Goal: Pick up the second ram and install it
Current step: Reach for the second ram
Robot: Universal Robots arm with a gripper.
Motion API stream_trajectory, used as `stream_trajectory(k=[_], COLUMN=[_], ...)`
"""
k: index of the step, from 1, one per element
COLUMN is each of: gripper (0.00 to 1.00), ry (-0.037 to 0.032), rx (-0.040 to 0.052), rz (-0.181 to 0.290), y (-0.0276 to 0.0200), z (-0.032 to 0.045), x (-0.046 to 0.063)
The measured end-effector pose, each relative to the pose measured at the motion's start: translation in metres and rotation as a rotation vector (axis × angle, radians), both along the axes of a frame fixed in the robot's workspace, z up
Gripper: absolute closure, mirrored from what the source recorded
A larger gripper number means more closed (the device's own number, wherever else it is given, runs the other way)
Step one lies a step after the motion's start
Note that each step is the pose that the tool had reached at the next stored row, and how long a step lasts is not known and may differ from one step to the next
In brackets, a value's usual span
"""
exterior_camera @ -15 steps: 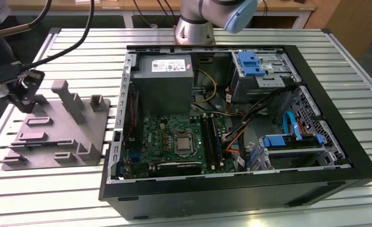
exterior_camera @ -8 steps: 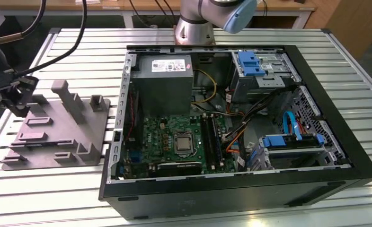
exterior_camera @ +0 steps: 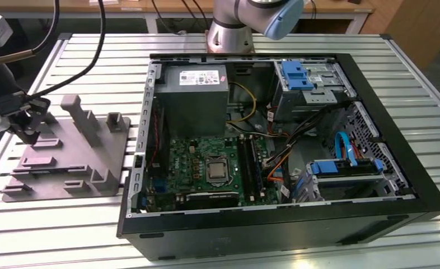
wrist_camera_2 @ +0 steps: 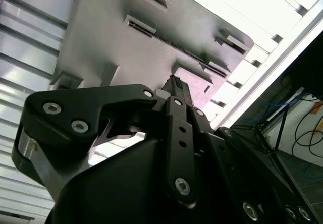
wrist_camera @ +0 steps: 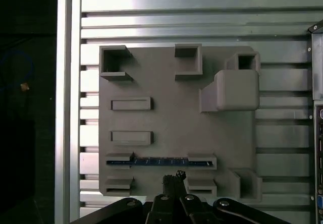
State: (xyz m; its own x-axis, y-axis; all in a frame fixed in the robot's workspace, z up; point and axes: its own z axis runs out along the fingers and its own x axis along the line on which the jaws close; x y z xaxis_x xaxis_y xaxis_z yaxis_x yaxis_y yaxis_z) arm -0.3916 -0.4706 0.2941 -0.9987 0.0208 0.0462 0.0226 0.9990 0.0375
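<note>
**Desk:** Where is the second ram?

**Operator:** I have it in the first wrist view. The second ram [wrist_camera: 159, 161] stands on edge in a long slot of the grey fixture [wrist_camera: 176, 118], along the fixture's side nearest my gripper [wrist_camera: 173, 176]. I judge it is seated edge-up so its narrow top can be pinched from above.

**Desk:** Gripper state?

**Operator:** Fingers together, nothing between them. The tips hang over the fixture just beside the ram's slot, near its middle. As far as I can see they are not touching the stick. Not yet picked.

**Desk:** Why is the fixture out there?

**Operator:** It lies flat on the slatted worktop [exterior_camera: 70, 224], just beside the open computer case [exterior_camera: 280, 235]. By my reading, that keeps the carry to the motherboard [exterior_camera: 205, 168] short.

**Desk:** What can't you make out?

**Operator:** Plenty.
- The ram shows edge-on, so I get no face, no chips and no notch, and fixture tabs cover both its ends.
- In the second wrist view my own gripper body blocks much of the fixture.
- In the exterior view I cannot pick the stick out on the fixture.
- I also cannot tell whether the board's memory slots hold anything.
- The fixture's near edge is partly hidden behind the fingers.
</note>
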Motion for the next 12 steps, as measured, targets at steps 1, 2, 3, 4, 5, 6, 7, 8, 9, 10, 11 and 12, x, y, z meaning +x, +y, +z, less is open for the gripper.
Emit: stream_trajectory(k=[1,2,3,4,5,6,7,8,9,10,11,12], gripper=[0.9,0.9,0.9,0.9,0.9,0.9,0.9,0.9,0.9,0.9,0.9,0.9], ry=[-0.0001,-0.0001,-0.0002,-0.0002,-0.0001,-0.0001,0.0,-0.0001,-0.0002,-0.0002,-0.0001,-0.0001], rx=[0.0,0.0001,0.0001,0.0001,0.0001,0.0,0.0,0.0001,0.0001,0.0001,0.0001,0.0001], rz=[0.0,0.0,0.0,0.0,0.0,0.0,0.0,0.0,0.0,0.0,0.0,0.0], y=[0.0,0.0,0.0,0.0,0.0,0.0,0.0,0.0,0.0,0.0,0.0,0.0], z=[-0.0019,-0.0038,-0.0056,-0.0074,-0.0092,-0.0109,-0.0129,-0.0147,-0.0166,-0.0183,-0.0201,-0.0219], x=[0.0,0.0,0.0,0.0,0.0,0.0,0.0,0.0,0.0,0.0,0.0,0.0])
